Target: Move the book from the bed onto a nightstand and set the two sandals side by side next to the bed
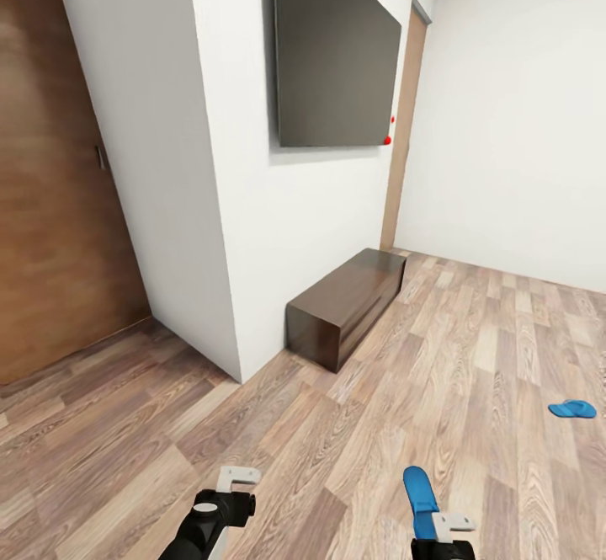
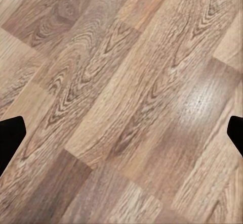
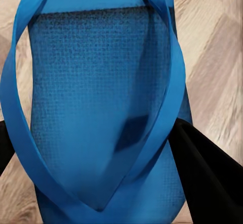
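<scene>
Low at your right, the right claw (image 1: 443,530) pinches one blue sandal (image 1: 419,497), which sticks out forward over the wood-plank floor (image 1: 353,442). On the right wrist view that sandal (image 3: 101,107) sits top side toward the camera, straps (image 3: 167,97) across it, with a dark finger (image 3: 207,173) pressed against its edge. Second sandal (image 1: 573,409) lies flat on the floor, well apart to the right, not beside anything. Your left claw (image 1: 238,477) hangs low at left with nothing in it; on the left wrist view its dark fingertips (image 2: 11,138) stand spread at the two sides, bare floor (image 2: 121,97) between them. Ahead, a long low dark-wood bench (image 1: 345,303) stands against the white wall (image 1: 252,232) under a dark wall screen (image 1: 335,55). Brown wood door (image 1: 50,189) at far left.
</scene>
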Robot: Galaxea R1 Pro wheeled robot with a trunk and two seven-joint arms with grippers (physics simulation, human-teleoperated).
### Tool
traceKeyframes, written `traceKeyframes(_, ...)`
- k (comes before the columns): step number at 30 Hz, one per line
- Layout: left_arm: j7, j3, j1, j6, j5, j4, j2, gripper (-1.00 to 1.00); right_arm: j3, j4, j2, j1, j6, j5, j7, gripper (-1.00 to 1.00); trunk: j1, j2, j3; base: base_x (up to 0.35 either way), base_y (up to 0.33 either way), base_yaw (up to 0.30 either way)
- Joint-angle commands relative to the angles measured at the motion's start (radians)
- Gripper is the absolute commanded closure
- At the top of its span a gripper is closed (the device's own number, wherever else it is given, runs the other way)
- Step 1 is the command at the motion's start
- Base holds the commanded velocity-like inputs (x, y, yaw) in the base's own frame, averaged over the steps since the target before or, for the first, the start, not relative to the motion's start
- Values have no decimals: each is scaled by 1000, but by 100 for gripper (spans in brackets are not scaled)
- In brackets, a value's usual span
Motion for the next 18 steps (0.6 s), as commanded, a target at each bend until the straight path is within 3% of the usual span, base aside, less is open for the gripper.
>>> traceKeyframes(1, 7, -3, 0, 5, 4, -1, 0, -100, 2, -1, 0, 0, 4, -2, -4, 100, -4, 7, 2, 0, 0, -198)
traceKeyframes(18, 6, -4, 0, 5, 4, 1, 0, -100, 2, 0, 0, 0, 4, -2, -4, 100, -69, 126, 55, 0, 0, -198)
